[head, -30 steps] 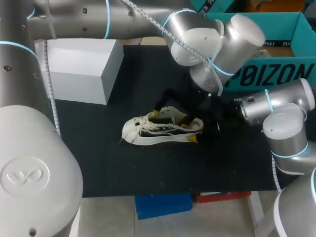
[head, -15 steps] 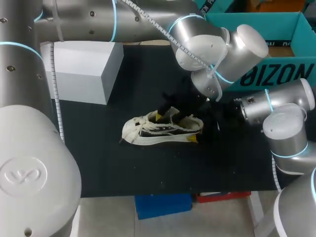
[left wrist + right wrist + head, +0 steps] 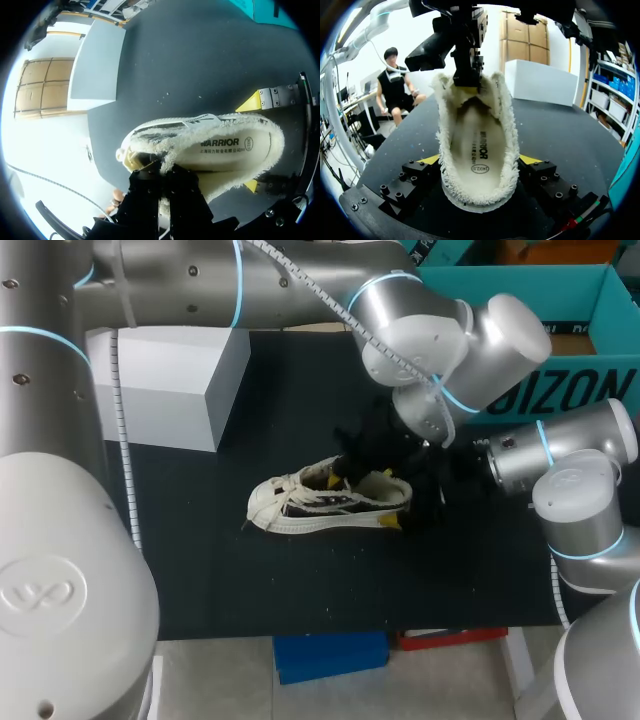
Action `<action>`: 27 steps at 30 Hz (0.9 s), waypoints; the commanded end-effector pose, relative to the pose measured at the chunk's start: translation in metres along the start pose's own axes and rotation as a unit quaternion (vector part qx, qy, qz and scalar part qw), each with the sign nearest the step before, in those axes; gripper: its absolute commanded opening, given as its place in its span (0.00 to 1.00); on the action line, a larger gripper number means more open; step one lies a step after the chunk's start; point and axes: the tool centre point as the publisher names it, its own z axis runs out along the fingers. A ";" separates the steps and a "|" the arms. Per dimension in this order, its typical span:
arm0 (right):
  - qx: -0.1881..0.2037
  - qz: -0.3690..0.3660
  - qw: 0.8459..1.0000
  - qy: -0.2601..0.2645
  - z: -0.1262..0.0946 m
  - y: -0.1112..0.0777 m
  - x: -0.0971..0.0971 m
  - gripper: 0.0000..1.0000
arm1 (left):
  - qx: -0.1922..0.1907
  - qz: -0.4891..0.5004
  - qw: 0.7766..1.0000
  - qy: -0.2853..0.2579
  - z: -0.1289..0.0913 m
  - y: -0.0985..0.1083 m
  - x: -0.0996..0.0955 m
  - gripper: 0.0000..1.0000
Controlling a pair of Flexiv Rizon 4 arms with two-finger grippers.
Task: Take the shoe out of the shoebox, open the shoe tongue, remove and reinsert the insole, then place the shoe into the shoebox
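Observation:
A cream shoe (image 3: 320,505) with a fleece lining lies on the black mat, toe toward my left arm's side. Its printed insole (image 3: 230,150) shows inside the opening. My left gripper (image 3: 345,473) hangs over the front of the opening and is shut on the fleecy shoe tongue (image 3: 165,152); the right wrist view shows it (image 3: 467,75) pinching the tongue from above. My right gripper (image 3: 479,160) straddles the heel with a yellow tip against each side, shut on the shoe (image 3: 475,145). The teal shoebox (image 3: 590,300) stands at the back right.
A white box (image 3: 165,380) stands at the back left of the mat. The bare black mat (image 3: 200,570) stretches in front of and left of the shoe. The right arm's elbow (image 3: 575,490) sits close by the shoebox's front wall.
My left gripper went from wide open to shut, pinching the tongue, and shifted a little to the right over the shoe. The right gripper and the shoe stayed put.

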 end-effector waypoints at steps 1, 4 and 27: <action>0.000 0.000 1.000 0.000 0.002 -0.001 -0.002 0.00 | 0.011 -0.002 1.000 0.011 -0.009 0.004 -0.011 0.00; 0.000 0.000 1.000 0.000 0.002 -0.001 -0.002 0.00 | 0.022 -0.006 1.000 0.021 -0.017 0.007 -0.018 0.00; 0.000 0.000 1.000 0.000 0.002 -0.001 -0.002 0.00 | 0.012 -0.057 0.997 0.057 0.010 0.033 -0.089 1.00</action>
